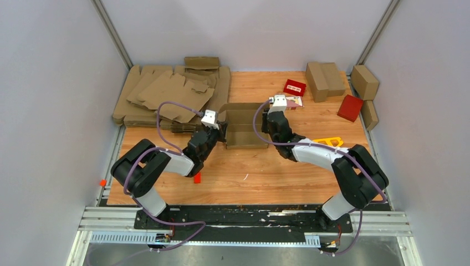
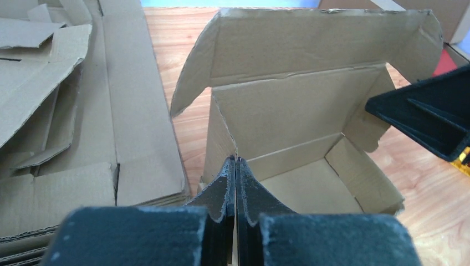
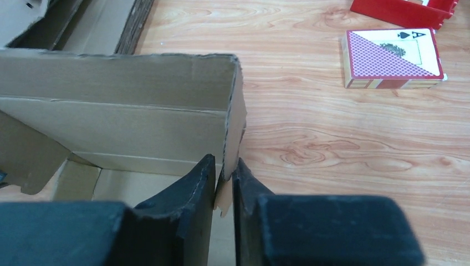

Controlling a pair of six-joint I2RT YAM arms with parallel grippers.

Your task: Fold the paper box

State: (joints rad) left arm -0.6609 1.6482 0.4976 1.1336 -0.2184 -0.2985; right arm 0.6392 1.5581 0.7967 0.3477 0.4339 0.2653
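Paper box (image 3: 122, 111); right gripper (image 3: 224, 166) pinches wall

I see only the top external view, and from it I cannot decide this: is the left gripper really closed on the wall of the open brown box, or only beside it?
Observer: Closed on it. In the left wrist view the left gripper is shut over the top edge of the paper box at its end wall.
Operator: And the right one, please?
Observer: The right wrist view shows the right gripper pinching the opposite end wall, with the cardboard between its fingers.
Operator: What is the small flat thing near that wrist?
Observer: A pack of playing cards, lying flat on the table and apart from the box, with an ace of spades printed on its face.
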